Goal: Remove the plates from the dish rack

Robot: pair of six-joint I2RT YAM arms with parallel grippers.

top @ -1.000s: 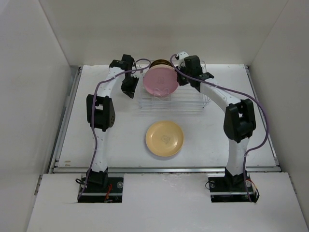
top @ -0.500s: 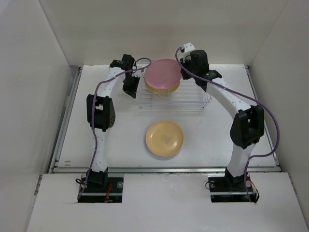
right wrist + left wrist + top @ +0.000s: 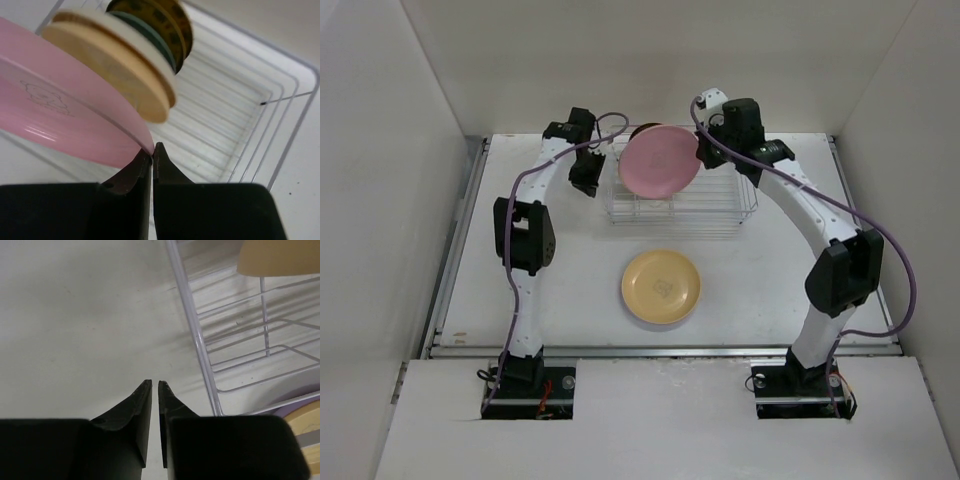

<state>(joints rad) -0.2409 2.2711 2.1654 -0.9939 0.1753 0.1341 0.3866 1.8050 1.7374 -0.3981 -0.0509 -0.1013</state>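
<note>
The pink plate (image 3: 65, 125) hung tilted over the back of the dish rack (image 3: 720, 215), pinched by its rim in the right claw (image 3: 152, 150), whose jaws were closed thin on that edge alone. Whether its lower edge had cleared the wires could not be told. It looked stiff, smooth and glossy, likely light for its width but breakable, so an edge pinch seemed apt to let it swing or slip. A hold deeper over the rim, with the plate kept near upright, seemed the safer way to carry it. Just behind it in the rack stood two cream plates (image 3: 115, 65), then a dark green one (image 3: 150, 35) and a dark brown-and-yellow one (image 3: 165, 15), close together on edge. These were the nearest things the pink plate could knock as it swung out. The rack's raised wire sides stood between the plate and the open bench (image 3: 760, 290), where a yellow-orange plate (image 3: 661, 287) lay flat in front of the rack. That plate could serve as a base for stacking, or else the pink one would need to go beside it. The left claw (image 3: 154, 390) hovered over the bench just outside the rack's left wall, its fingers drawn almost together with nothing between them.
</note>
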